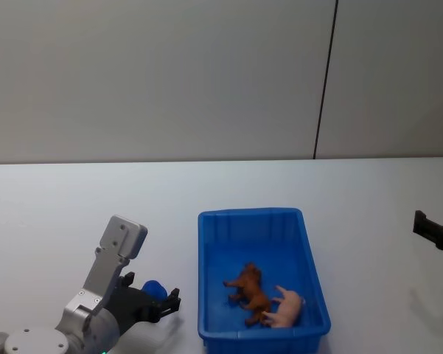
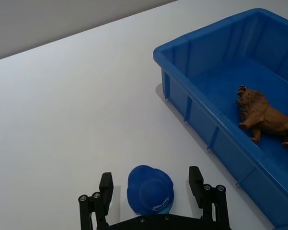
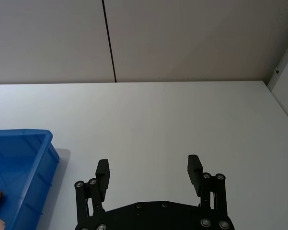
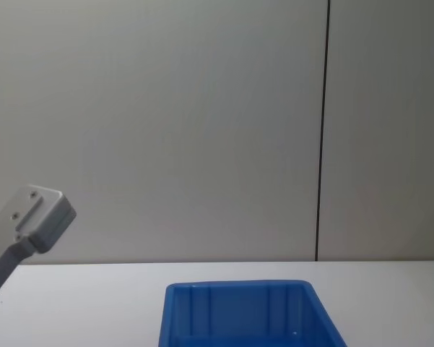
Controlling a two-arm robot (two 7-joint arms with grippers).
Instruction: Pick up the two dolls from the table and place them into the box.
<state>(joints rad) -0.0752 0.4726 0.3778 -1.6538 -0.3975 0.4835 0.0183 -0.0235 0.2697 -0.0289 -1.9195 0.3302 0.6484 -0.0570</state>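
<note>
The blue box [image 1: 250, 214] stands on the white table [image 1: 96, 199] in front of me. Inside it the brown doll [image 1: 249, 290] lies beside the pale pink doll [image 1: 289, 308], toward the near end. My left gripper [image 1: 153, 293] hovers low over the table left of the box, open. In the left wrist view its fingers [image 2: 195, 178] straddle a small blue rounded object [image 2: 150, 189] without touching it, and the brown doll [image 2: 263, 115] lies in the box [image 2: 201, 36]. My right gripper [image 3: 149, 171] is open and empty, off to the right of the box [image 3: 19, 132].
A grey wall with a dark vertical seam [image 1: 324, 81] rises behind the table. Bare tabletop spreads to the left, right and behind the box. The left arm's grey link [image 4: 29, 217] rises at the left of the chest view, above the box rim [image 4: 238, 287].
</note>
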